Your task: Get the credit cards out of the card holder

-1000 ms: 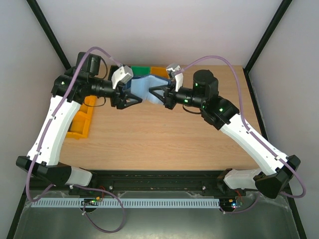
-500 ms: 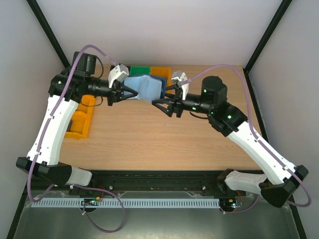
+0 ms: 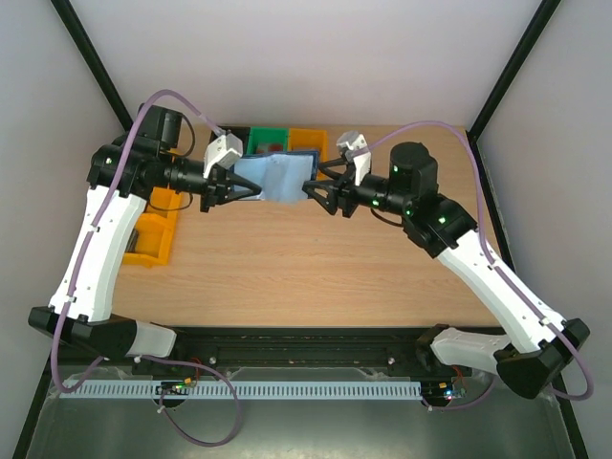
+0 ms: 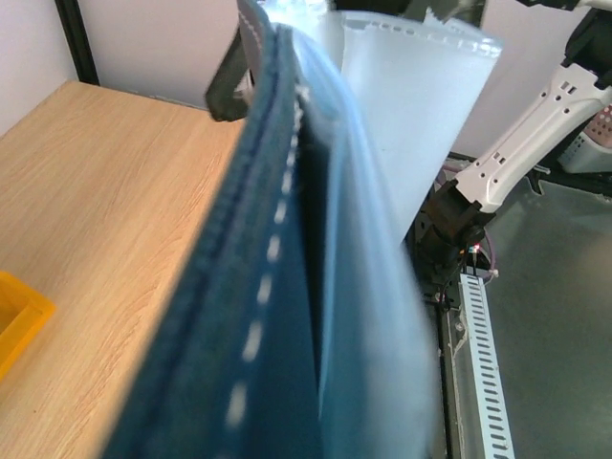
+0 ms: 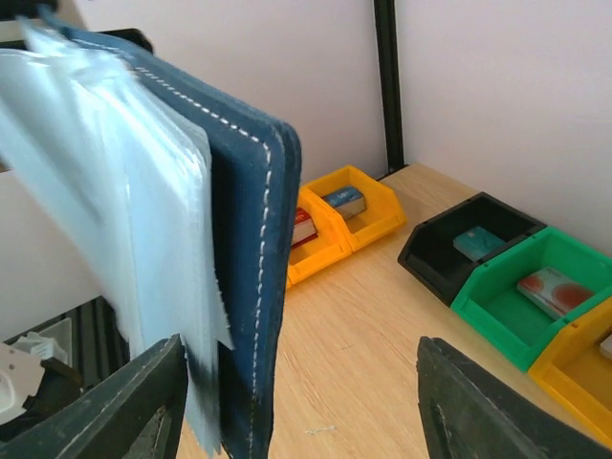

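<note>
The card holder [image 3: 273,178], navy with white stitching, hangs open in the air over the back of the table. My left gripper [image 3: 234,182] is shut on its left edge. In the left wrist view the holder [image 4: 239,316] runs up the middle and hides the fingers. Pale clear sleeves [image 5: 105,191] fan out beside the navy cover [image 5: 253,249]. My right gripper [image 5: 306,402] stands open at the holder's right edge, with the cover's lower edge next to its left finger [image 5: 134,411]. No credit cards show in the sleeves.
Along the back edge stand a black bin [image 5: 459,251] with a teal card, a green bin [image 5: 526,306] with a reddish-pink card, and a yellow bin [image 3: 308,140]. Orange bins [image 3: 158,229] with small items sit at the left. Bare wood lies below the holder.
The left gripper has shut on the holder's left edge. The right gripper has let go and opened, dropped away, then come back up to the right edge. The holder shifted slightly left.
</note>
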